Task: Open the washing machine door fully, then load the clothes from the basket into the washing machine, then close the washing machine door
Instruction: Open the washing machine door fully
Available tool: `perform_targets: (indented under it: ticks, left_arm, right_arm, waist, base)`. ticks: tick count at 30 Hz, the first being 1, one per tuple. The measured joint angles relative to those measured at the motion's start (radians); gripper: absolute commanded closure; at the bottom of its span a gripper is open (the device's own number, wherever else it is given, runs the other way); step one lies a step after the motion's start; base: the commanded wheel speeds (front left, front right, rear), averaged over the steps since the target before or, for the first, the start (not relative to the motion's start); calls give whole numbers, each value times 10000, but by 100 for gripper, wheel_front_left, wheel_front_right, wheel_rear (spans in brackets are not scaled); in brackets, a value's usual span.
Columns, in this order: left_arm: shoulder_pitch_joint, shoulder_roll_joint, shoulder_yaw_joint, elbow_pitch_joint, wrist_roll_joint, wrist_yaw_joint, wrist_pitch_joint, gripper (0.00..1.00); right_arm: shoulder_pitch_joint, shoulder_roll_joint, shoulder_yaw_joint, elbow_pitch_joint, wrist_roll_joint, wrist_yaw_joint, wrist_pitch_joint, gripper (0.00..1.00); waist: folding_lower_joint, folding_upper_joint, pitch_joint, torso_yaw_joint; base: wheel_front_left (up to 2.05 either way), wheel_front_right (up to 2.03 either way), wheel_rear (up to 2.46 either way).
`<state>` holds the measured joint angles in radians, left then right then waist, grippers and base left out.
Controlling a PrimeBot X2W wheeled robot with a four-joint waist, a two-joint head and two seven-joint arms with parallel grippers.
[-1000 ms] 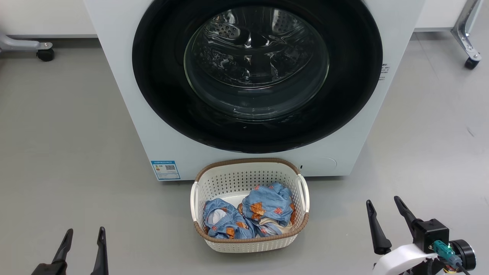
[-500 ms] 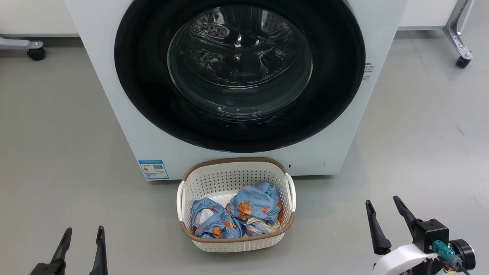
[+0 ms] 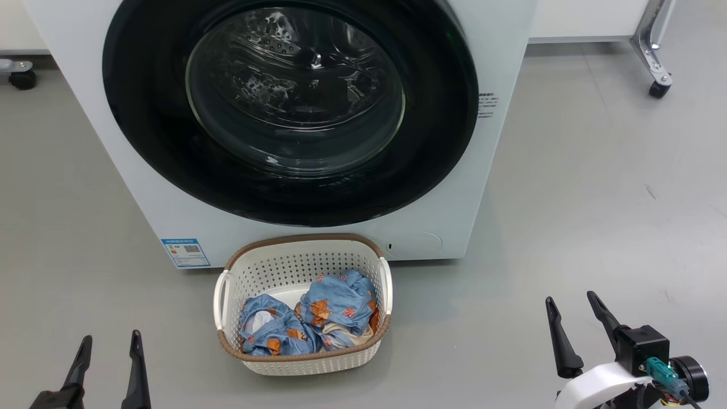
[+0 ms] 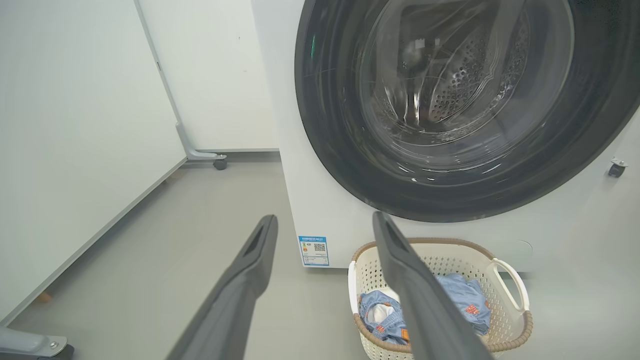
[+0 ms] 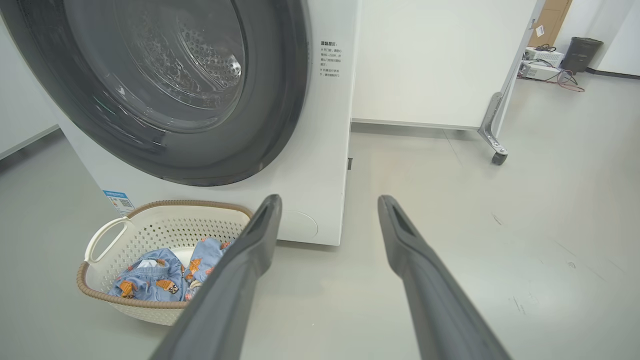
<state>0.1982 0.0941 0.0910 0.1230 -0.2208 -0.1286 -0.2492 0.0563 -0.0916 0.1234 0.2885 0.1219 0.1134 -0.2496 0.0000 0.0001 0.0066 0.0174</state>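
Round washing machine door [image 3: 292, 102] was shut, flat on white washing machine [image 3: 187, 233]. Small basket [image 3: 301, 267] sat on floor [image 3: 596, 199], just in front of machine, under door. Blue clothes [image 3: 324, 309] lay bunched inside basket. Down low, left gripper [image 3: 110, 336] was spread wide, held nothing. Same for right gripper [image 3: 569, 296]. Both well apart from basket.

Blue clothes [image 3: 335, 304] in basket [image 3: 309, 364]; door [image 3: 147, 142] seemingly shut.

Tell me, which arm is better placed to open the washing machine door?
Probably right. The left end effector, open, points toward the closed washing machine door, but the right end effector, also open, is on the side where the door seems to open.
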Motion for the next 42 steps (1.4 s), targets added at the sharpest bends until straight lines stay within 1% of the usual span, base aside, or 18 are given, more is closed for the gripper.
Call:
perform_targets:
  ticks: [10, 20, 30, 42]
  left_arm:
    - [-1, -59, 4, -13, 92, 0, 0, 0]
    - [0, -88, 4, -19, 92, 0, 0, 0]
    - [1, -94, 6, -15, 92, 0, 0, 0]
    - [1, -117, 8, -17, 84, 0, 0, 0]
  right_arm:
    - [0, 35, -36, -4, -2, 2, 0, 0]
    - [0, 48, -48, -8, -13, 31, 0, 0]
    - [-9, 153, -217, -213, -13, 35, -2, 0]
    - [-11, 238, -360, -339, -13, 61, -2, 0]
  waist:
    - [0, 0, 7, -10]
    - [0, 0, 3, 11]
    - [0, 0, 12, 13]
    - [0, 0, 14, -7]
  base:
    - [72, 72, -145]
    - [48, 48, -97]
    - [26, 26, -52]
    - [4, 4, -8]
